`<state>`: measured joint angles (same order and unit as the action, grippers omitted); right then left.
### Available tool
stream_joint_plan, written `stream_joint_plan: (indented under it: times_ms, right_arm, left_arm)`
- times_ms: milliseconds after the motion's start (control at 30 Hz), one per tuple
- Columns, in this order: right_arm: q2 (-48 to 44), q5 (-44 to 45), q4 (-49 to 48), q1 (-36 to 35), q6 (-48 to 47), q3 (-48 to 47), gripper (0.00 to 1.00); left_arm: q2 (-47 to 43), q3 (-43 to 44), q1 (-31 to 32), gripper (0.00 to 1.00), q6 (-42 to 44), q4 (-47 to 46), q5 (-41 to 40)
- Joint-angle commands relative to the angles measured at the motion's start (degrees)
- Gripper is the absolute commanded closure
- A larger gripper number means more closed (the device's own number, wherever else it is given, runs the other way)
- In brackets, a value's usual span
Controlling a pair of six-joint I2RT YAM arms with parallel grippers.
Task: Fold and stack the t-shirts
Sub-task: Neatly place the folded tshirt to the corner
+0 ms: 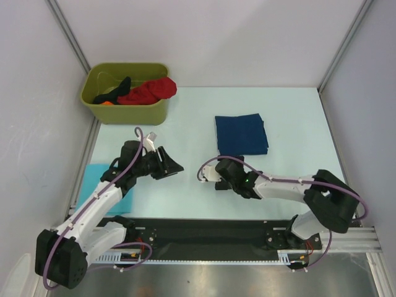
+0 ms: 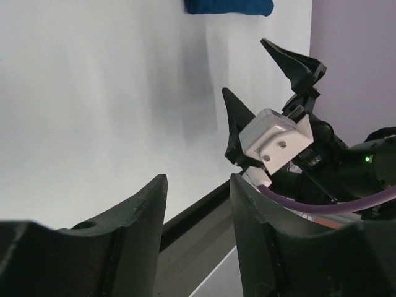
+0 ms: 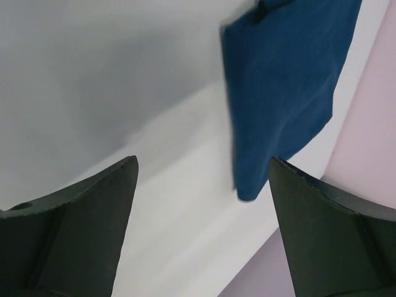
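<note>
Pale table (image 1: 185,117), turquoise shirt (image 1: 90,176) half hidden under left arm (image 1: 99,204)

A robotics lab test cell: plain white panel walls (image 1: 216,37) in bare aluminium framing (image 1: 69,34) box in a pale table (image 1: 297,117), and at its near edge a black mounting rail (image 1: 210,230) carries a left arm (image 1: 99,203) and right arm (image 1: 278,190) trailing purple cables (image 1: 288,180)
</note>
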<state>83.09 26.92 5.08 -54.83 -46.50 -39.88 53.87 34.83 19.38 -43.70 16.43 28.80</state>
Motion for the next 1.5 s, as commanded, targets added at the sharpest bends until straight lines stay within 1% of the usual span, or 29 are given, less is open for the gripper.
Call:
stream_joint_plan:
  times_ms: [0, 133, 267, 367, 433, 467, 533, 567, 633, 700, 733, 767, 800, 833, 867, 900, 933, 967, 1067, 1100, 1133, 1167, 1200, 1233, 1267, 1333, 1367, 1400, 1467]
  right_arm:
    - [4.3, -1.8, -11.1, 2.4, -10.6, -1.4, 0.09]
    - [10.4, -3.5, -15.0, 5.0, -13.9, -2.6, 0.13]
    - [13.0, -7.6, -15.3, 8.0, -16.2, -4.2, 0.18]
    - [15.1, -10.9, -15.5, 10.1, -17.9, -5.9, 0.19]
    - [16.2, -12.6, -15.1, 11.2, -18.6, -7.7, 0.23]
    - [16.8, -13.2, -14.8, 12.4, -19.0, -8.2, 0.27]
    - [18.1, -14.7, -15.1, 13.3, -19.6, -9.5, 0.3]
    - [18.4, -15.2, -14.7, 14.2, -19.5, -10.0, 0.34]
    - [19.2, -16.1, -14.2, 14.7, -19.3, -11.4, 0.39]
    - [19.4, -17.3, -13.4, 14.8, -19.1, -12.1, 0.52]
    - [19.5, -18.0, -12.8, 14.8, -19.0, -12.5, 0.58]
    - [19.4, -18.4, -11.2, 14.6, -18.9, -13.4, 0.68]
    - [19.6, -18.6, -10.8, 14.5, -18.7, -13.6, 0.71]
    - [19.7, -18.3, -10.4, 14.3, -18.5, -13.9, 0.74]
    - [19.7, -18.0, -9.7, 14.2, -17.8, -14.6, 0.82]
    - [19.7, -17.4, -9.1, 14.0, -17.4, -15.0, 0.87]
    - [19.3, -17.3, -8.4, 14.2, -17.0, -15.5, 0.9]
    - [19.0, -17.2, -7.2, 14.2, -16.5, -16.1, 0.95]
    - [16.8, -17.2, -5.8, 14.6, -16.3, -16.1, 0.99]
    - [16.1, -18.0, -5.3, 15.0, -15.5, -16.4, 1.0]
    - [14.7, -18.6, -2.9, 15.7, -15.2, -16.5, 1.0]
    - [14.0, -18.9, -2.3, 15.9, -15.1, -16.5, 1.0]
    - [13.4, -19.4, -1.7, 16.1, -15.3, -16.3, 1.0]
    - [12.5, -19.4, -0.8, 16.2, -15.5, -15.8, 1.0]
    - [10.9, -19.9, -0.3, 16.2, -15.7, -15.6, 1.0]
    - [9.1, -21.0, 1.1, 16.6, -15.4, -14.6, 1.0]
    - [7.5, -21.5, 1.5, 17.1, -15.0, -14.3, 1.0]
    - [6.6, -22.3, 1.8, 17.5, -14.7, -13.8, 1.0]
    - [5.0, -23.2, 2.3, 18.4, -13.4, -12.7, 1.0]
  left_arm:
    - [-0.7, -1.6, -1.8, 0.49, -1.4, -2.9, 2.6]
    - [-0.1, -1.8, -3.0, 0.49, -0.4, -2.2, 2.6]
    - [1.1, -1.1, -4.4, 0.49, -0.3, -2.2, 2.7]
    - [2.6, -0.6, -5.2, 0.49, -0.7, -3.2, 3.1]
    - [3.3, -0.6, -6.5, 0.49, -1.6, -4.6, 4.2]
    - [4.4, -0.7, -7.5, 0.49, -1.9, -5.1, 4.7]
    - [5.3, -1.2, -8.6, 0.49, -2.7, -6.5, 5.9]
    - [6.0, -1.4, -9.6, 0.49, -3.0, -6.9, 6.3]
    - [7.0, -1.7, -10.1, 0.49, -3.5, -7.8, 6.6]
    - [8.8, -1.2, -10.2, 0.47, -3.8, -8.6, 7.0]
    - [9.5, -0.9, -10.2, 0.45, -4.2, -9.8, 7.7]
    - [11.4, -0.8, -10.2, 0.42, -4.9, -10.6, 8.1]
    - [12.4, -0.6, -10.2, 0.37, -6.6, -13.1, 8.8]
    - [13.5, -0.5, -10.2, 0.34, -7.6, -14.5, 9.8]
    - [14.5, -0.2, -10.1, 0.32, -9.7, -15.7, 10.5]
    - [16.6, 0.0, -10.1, 0.29, -10.7, -19.0, 10.8]
    - [17.7, 0.2, -10.1, 0.28, -11.6, -20.5, 11.3]
    - [18.6, 1.0, -9.8, 0.27, -13.1, -21.7, 12.1]
    - [23.4, 3.3, -8.1, 0.21, -16.2, -25.9, 12.2]
    - [24.6, 3.8, -7.4, 0.18, -17.3, -28.8, 12.0]
    - [27.1, 4.3, -6.7, 0.16, -18.5, -30.4, 11.6]
    - [28.3, 5.2, -5.1, 0.14, -21.0, -32.1, 10.9]
    - [29.5, 5.9, -4.2, 0.09, -22.5, -35.6, 10.1]
    - [32.3, 6.3, -3.2, 0.08, -23.8, -37.4, 9.7]
    - [33.8, 7.6, -1.3, 0.07, -26.8, -39.1, 9.3]
    - [37.3, 8.8, 0.8, 0.06, -30.1, -44.6, 8.0]
    - [40.6, 9.8, 2.7, 0.05, -33.3, -47.0, 7.3]
    - [42.2, 10.5, 3.6, 0.05, -34.6, -50.1, 5.7]
    - [46.9, 12.9, 5.6, 0.04, -37.1, -51.1, 4.3]
